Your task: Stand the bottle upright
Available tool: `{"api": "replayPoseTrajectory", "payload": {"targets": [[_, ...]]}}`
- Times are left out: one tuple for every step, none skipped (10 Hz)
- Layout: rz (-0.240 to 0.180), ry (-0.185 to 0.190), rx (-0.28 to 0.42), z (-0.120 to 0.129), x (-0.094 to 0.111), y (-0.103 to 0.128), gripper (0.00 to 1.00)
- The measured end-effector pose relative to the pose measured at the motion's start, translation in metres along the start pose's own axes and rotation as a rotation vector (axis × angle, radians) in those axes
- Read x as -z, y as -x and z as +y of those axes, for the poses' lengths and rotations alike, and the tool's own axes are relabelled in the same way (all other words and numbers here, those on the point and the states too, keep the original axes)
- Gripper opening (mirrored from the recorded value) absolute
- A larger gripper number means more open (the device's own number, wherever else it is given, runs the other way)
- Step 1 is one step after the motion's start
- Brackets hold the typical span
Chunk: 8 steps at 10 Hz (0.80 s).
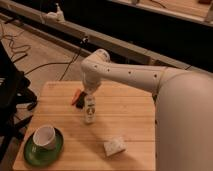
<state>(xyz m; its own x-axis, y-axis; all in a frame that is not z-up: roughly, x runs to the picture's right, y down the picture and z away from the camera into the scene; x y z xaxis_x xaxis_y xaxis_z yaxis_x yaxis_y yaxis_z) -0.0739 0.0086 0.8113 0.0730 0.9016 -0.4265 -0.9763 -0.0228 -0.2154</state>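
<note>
Camera view: bottle [89, 112] seemingly upright, on or just above table [131, 116], gripper [89, 96] at its cap, hold impossible to tell. Any sideways drag on leaving could topple it.

Gripper [88, 95] at top of bottle [89, 112], bottle upright, on or just above wooden table [132, 112], hold impossible to tell; cup [45, 136] on green saucer [34, 154].

I'm in some lab or workshop: cables [72, 57] trail across the floor [42, 55], and a black chair [10, 87] stands by my wooden table [127, 115]. My gripper [89, 95] hangs over that table's middle.
</note>
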Motion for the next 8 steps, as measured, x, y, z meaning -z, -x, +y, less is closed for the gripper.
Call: {"api": "replayPoseTrajectory", "payload": {"targets": [[-0.003, -0.003, 0.0, -0.001, 0.001, 0.002, 0.0], [-0.027, -0.017, -0.001, -0.003, 0.008, 0.012, 0.0], [-0.059, -0.035, -0.015, -0.009, 0.018, 0.028, 0.0], [-0.088, -0.05, -0.028, -0.015, 0.028, 0.042, 0.0], [-0.119, -0.062, -0.039, -0.019, 0.037, 0.055, 0.0], [-0.145, -0.07, -0.043, -0.021, 0.044, 0.065, 0.0], [-0.193, -0.078, -0.045, -0.022, 0.053, 0.082, 0.0], [-0.219, -0.08, -0.043, -0.022, 0.057, 0.091, 0.0]]}}
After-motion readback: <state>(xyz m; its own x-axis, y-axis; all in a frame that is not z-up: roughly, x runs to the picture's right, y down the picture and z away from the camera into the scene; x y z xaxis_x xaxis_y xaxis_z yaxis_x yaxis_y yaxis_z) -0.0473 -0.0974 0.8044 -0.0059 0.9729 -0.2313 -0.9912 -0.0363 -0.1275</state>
